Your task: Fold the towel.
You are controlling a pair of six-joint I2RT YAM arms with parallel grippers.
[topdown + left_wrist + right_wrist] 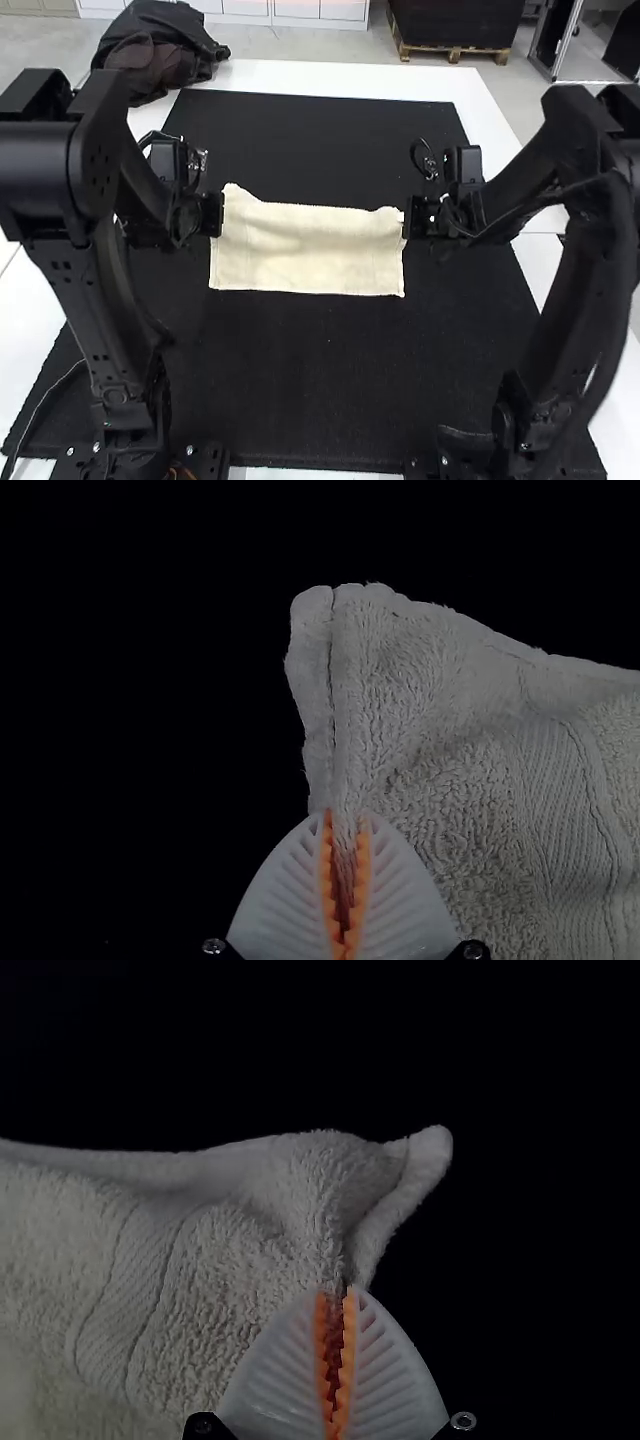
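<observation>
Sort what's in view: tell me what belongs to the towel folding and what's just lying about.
Part of the job:
- towel
- left hand, gripping the towel's left side
- right hand, gripping its right side
- black mat beneath

Just lying about:
- dark bunched fabric, at the far left

A mat (315, 390) lies on the bench (320, 76) — the towel (308, 255) on it, crosswise, between the left end effector (214, 214) at its left side and the right end effector (412, 218) at its right. Behind, at the bench's far left corner, lies a bundle of cloth (160, 50).
</observation>
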